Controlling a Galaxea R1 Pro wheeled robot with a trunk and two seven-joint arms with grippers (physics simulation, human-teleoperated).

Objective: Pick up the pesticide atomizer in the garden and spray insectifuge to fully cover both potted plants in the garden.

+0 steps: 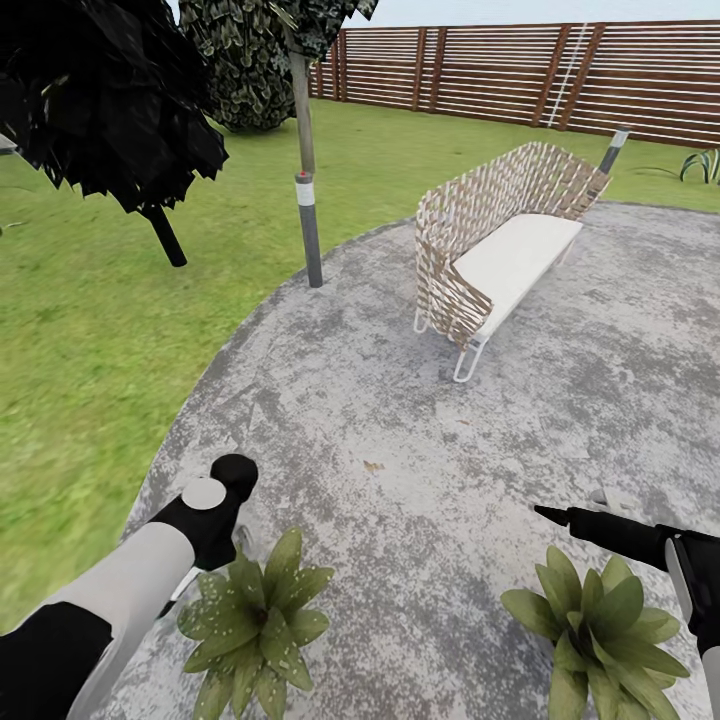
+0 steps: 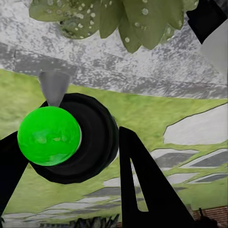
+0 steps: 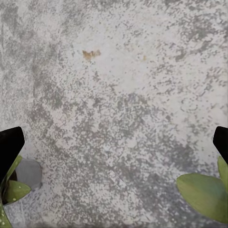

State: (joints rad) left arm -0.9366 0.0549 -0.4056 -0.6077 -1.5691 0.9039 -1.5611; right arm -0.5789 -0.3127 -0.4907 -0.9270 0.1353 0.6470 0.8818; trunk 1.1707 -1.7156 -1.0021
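Two potted plants stand on the paving in the head view, the left potted plant (image 1: pixel 252 625) and the right potted plant (image 1: pixel 600 625). My left gripper (image 1: pixel 212 535) hovers at the left plant's far-left edge, shut on the pesticide atomizer (image 2: pixel 50 135). The atomizer shows a bright green body, a black collar and a pale grey nozzle (image 2: pixel 53 87) aimed toward leaves (image 2: pixel 114 19) dotted with white specks. My right gripper (image 1: pixel 560 518) is open above the right plant, its fingers (image 3: pixel 9 148) wide apart over bare paving, with leaves (image 3: pixel 204 194) at the edge.
A woven bench (image 1: pixel 500 250) with a white seat stands ahead on the grey paved patch (image 1: pixel 400 450). A post (image 1: pixel 310 225) and dark trees (image 1: pixel 100 100) rise at the left over grass (image 1: pixel 80 350). A wooden fence (image 1: pixel 560 70) closes the back.
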